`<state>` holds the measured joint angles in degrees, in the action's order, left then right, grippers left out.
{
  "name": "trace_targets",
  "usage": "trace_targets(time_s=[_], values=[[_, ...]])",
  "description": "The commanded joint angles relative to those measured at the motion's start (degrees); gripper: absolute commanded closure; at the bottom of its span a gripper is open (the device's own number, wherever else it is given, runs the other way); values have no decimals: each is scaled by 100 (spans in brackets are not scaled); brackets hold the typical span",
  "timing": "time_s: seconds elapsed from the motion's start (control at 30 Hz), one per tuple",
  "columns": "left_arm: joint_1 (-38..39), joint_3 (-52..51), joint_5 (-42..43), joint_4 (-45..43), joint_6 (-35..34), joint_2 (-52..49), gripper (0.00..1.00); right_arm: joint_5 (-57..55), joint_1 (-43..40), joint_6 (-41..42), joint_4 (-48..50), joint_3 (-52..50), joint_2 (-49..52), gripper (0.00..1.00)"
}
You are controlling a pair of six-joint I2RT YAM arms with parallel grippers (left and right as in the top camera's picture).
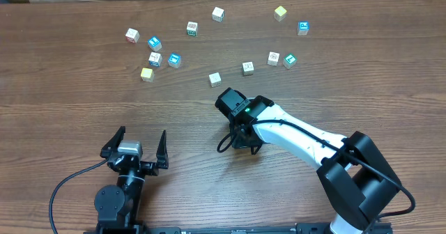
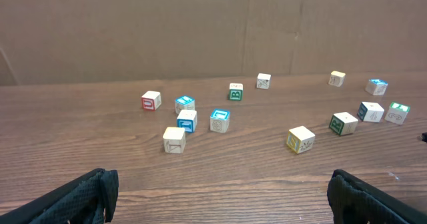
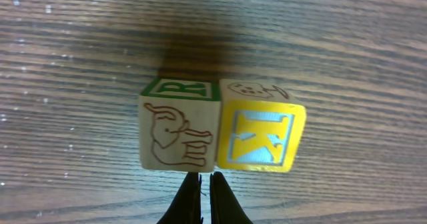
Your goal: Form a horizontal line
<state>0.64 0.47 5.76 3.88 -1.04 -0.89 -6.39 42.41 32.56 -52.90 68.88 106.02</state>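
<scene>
In the right wrist view two cubes stand touching side by side: a whitish cube (image 3: 179, 132) with a brown animal print and a green R on its far face, and a yellow cube (image 3: 262, 136) with a yellow K on light blue. A row of four cubes does not show. My right gripper (image 3: 205, 196) is shut and empty, with its tips just in front of the seam between the two cubes. In the overhead view the right gripper (image 1: 241, 138) covers both cubes. My left gripper (image 1: 136, 150) is open and empty near the front edge, and its wide-open jaws show in its own wrist view (image 2: 220, 197).
Loose cubes lie scattered across the far half of the table (image 1: 70, 108): a left cluster around a yellow cube (image 1: 146, 74) and a blue cube (image 1: 174, 60), a white cube (image 1: 214, 79) just beyond the right gripper, and others further right such as a yellow cube (image 1: 280, 12).
</scene>
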Motion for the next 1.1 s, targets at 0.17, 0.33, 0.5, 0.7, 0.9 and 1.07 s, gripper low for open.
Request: trace_targets(time_s=[0.17,0.33,0.5,0.7,0.9,1.07], values=[[-42,-20,-22,13,129,55,1,50,-4,-181,61,-35,-24,96],[-42,-20,-22,13,129,55,0,48,-7,-181,81,-35,-24,96],[-42,-20,-22,13,129,55,1,48,-7,-181,103,-35,-24,96],[-39,-20,-22,13,129,55,0,48,-7,-181,105,-35,-24,96],[-42,-20,-22,13,129,55,0,48,-7,-179,107,-35,-24,96],[-39,-20,-22,13,129,55,0,50,2,-216,85,-33,-24,96]])
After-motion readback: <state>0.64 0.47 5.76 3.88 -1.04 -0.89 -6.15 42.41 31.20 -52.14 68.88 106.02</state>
